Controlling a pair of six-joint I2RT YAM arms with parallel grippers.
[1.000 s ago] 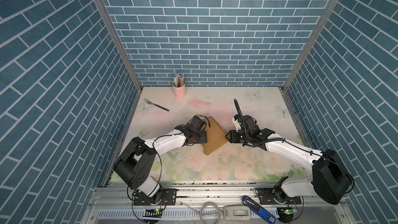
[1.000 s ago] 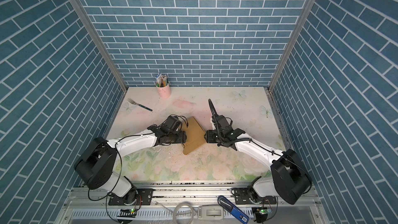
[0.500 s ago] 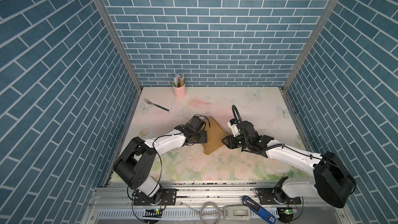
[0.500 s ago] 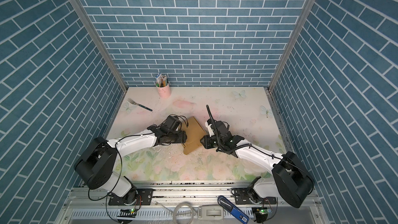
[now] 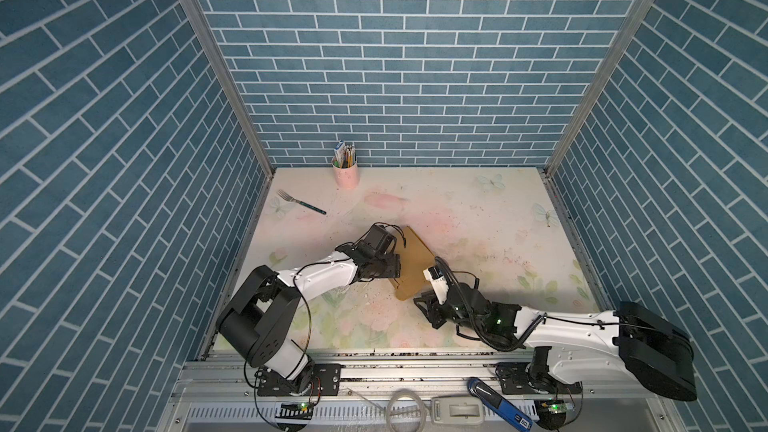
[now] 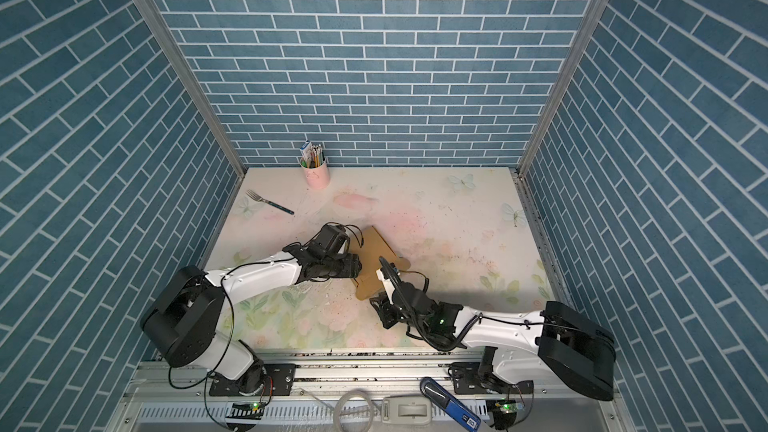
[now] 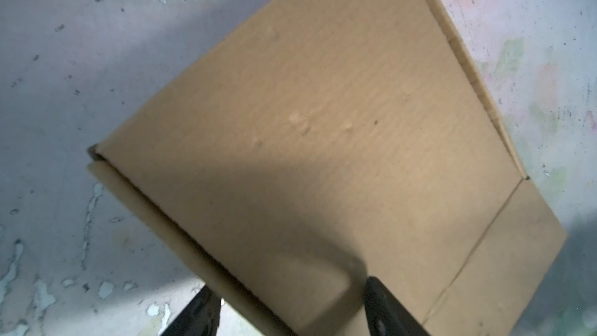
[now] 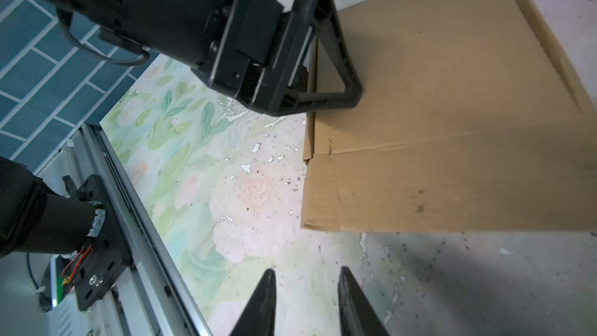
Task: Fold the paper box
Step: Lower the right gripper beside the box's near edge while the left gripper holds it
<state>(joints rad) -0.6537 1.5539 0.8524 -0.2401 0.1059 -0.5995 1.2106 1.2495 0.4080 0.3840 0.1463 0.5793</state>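
- The paper box [image 5: 412,257] is lying at mid-table, a little left of centre. It is closed into a shallow flat pack with its long axis running far to near. One creased flap [image 8: 436,189] is sticking out at its near end.
- The left gripper [image 5: 395,266] is straddling the box's left edge. One finger [image 8: 337,43] is resting on the top panel and the other is sitting against the outer side. It is part open there, not clamping the box.
- The right gripper [image 8: 307,289] is hovering low over bare table [image 5: 478,222], fingers a little apart, carrying nothing.
- Key relation: the flap is lying just on the far side of the right fingertips. The right arm is the nearer one, and the only free one.
- Judgement: the next move is likely asking the right gripper to catch the flap's free edge and turn it about the crease while the left one is bracing.
- Risk: the box may slide or pivot under that push.
- The fork [image 5: 301,202] and pink cup [image 5: 345,176] are sitting well apart, far-left.
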